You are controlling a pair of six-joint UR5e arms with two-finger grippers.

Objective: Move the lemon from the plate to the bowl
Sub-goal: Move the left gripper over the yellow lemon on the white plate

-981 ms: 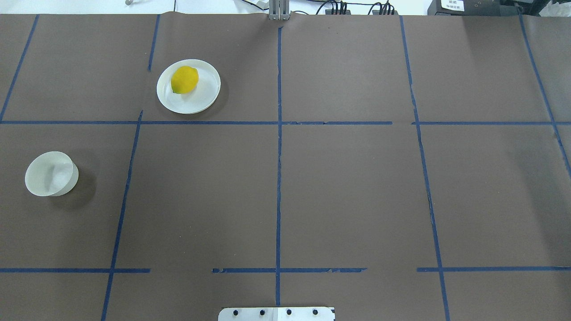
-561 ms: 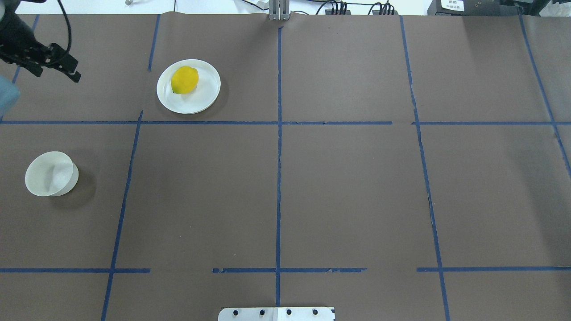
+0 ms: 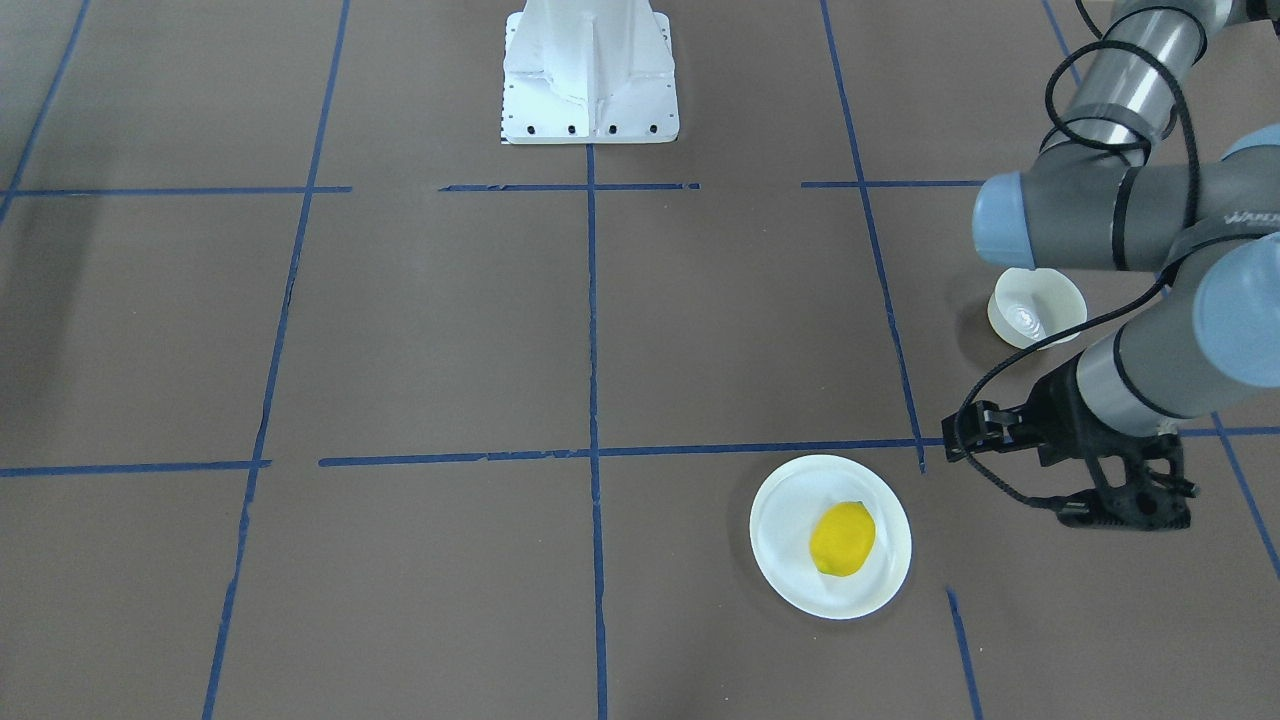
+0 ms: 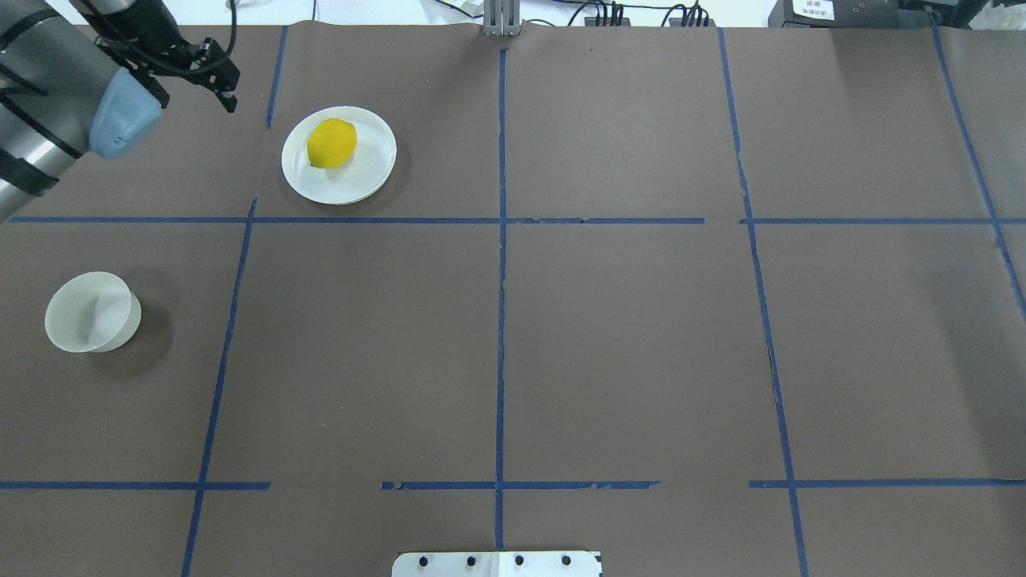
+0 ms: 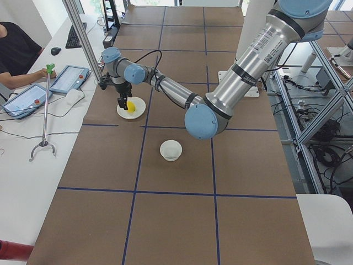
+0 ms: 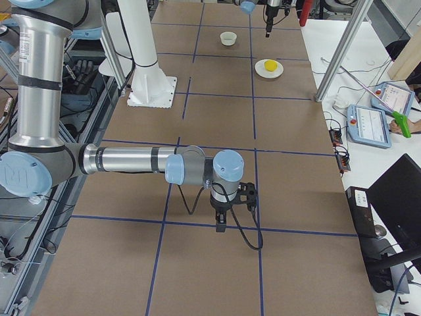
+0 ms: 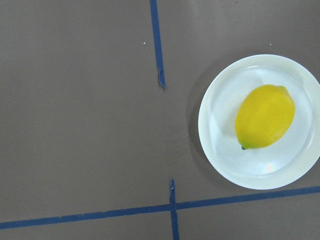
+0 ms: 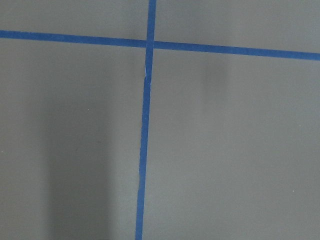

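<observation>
Brown paper-covered worktop (image 4: 609, 336), split into squares by blue tape lines (image 4: 500, 320); white robot base plate (image 4: 497, 563) at 6 o'clock of the overhead view.

Plate (image 4: 361, 180) sits at about 11 o'clock from the worktop centre, flat on the paper. Lemon (image 4: 332, 143) lies on the plate, off-centre toward the plate's 10 o'clock, inside the rim. In the left wrist view its greenish tip points to roughly 7 o'clock. Nothing touches the lemon.

Bowl (image 4: 131, 327) stands upright at 9 o'clock of the overhead view, well apart from the plate, with nothing inside.

Left arm (image 4: 48, 120) comes in from the 10 o'clock corner. Left end effector (image 4: 226, 90) hangs above the worktop at the plate's 10 o'clock, near the plate but not over it and clear of the lemon. Its fingers are wide apart, though the wrist view shows no fingers. That wrist view looks straight down, with the plate and lemon at 3 o'clock of the frame.

Right arm (image 6: 125, 160) shows only in the right side view, reaching low across the near end. Right end effector (image 6: 221, 224) points down over a tape line, far from the plate and bowl. Finger state cannot be told. Its wrist view shows only paper and crossing tape.
</observation>
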